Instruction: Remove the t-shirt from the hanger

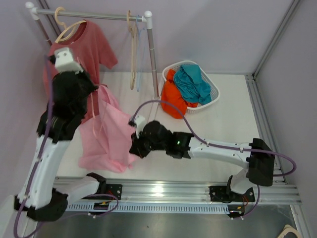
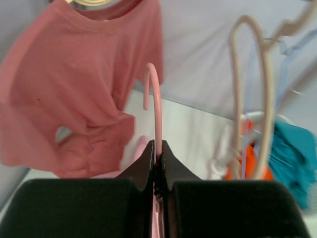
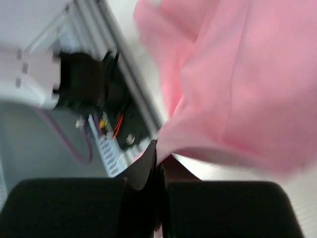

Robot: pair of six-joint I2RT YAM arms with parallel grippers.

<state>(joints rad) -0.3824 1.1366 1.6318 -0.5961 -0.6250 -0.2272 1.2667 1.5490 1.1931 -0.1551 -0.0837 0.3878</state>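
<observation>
A light pink t-shirt [image 1: 104,131] hangs from a pink hanger held off the rail, its hem low near the table. My left gripper [image 2: 158,148] is shut on the pink hanger's hook [image 2: 156,106], with the hook rising above the jaws. My right gripper [image 3: 159,154] is shut on the lower corner of the pink t-shirt [image 3: 237,89]; in the top view it sits at the shirt's bottom right hem [image 1: 134,148]. One of the hanger's shoulders shows bare in front of the cloth.
A salmon-red t-shirt [image 1: 91,47] hangs on a beige hanger [image 1: 69,27] on the clothes rail [image 1: 104,16]. Empty beige and blue hangers [image 1: 133,49] hang further right. A white basket [image 1: 208,99] with orange and teal clothes stands at the back right.
</observation>
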